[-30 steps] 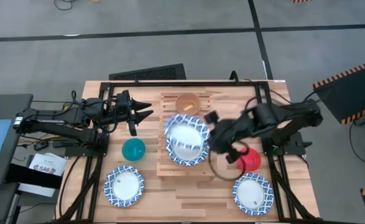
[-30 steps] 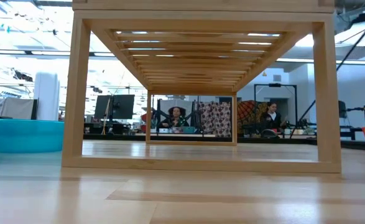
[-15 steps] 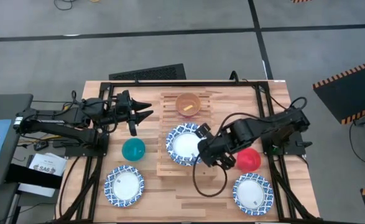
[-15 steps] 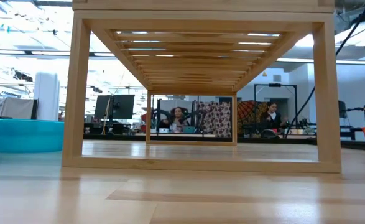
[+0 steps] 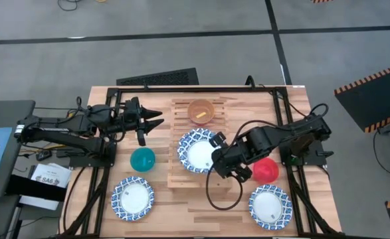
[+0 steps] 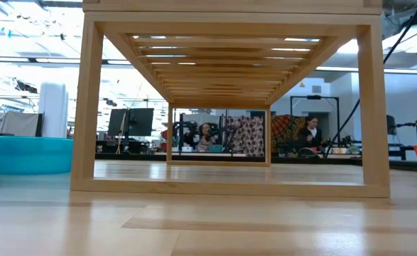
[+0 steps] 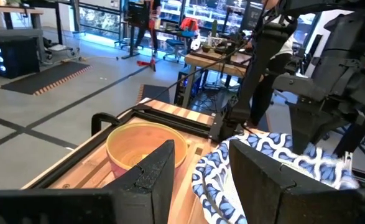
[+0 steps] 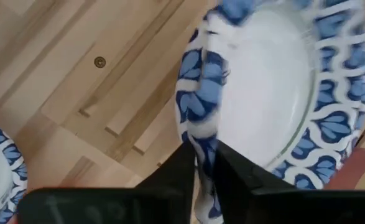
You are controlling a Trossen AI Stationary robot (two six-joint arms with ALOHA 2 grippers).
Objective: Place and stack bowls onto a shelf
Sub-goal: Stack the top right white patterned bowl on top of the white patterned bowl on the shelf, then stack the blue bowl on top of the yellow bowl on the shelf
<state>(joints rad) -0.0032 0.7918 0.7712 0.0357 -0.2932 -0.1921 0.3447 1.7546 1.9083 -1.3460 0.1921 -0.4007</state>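
We saw the blue-rimmed bowl (image 5: 198, 153) lying flat, mouth up, on the slatted shelf (image 5: 183, 174) at mid-tabletop. The right pincer (image 5: 219, 164) straddled its rim (image 8: 201, 134) on the shelf's right edge, fingers (image 8: 181, 169) close against it. The left pincer (image 5: 156, 119) hovered apart near the tabletop's far-left part.

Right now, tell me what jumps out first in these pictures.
The blue-rimmed bowl on the slatted shelf at the table's centre draws the eye, with the right end effector at its rim, fingers on either side of the edge. Around the shelf lie a teal bowl, a red bowl and two more blue-rimmed bowls near the front edge. The left end effector hangs open beside the shelf.
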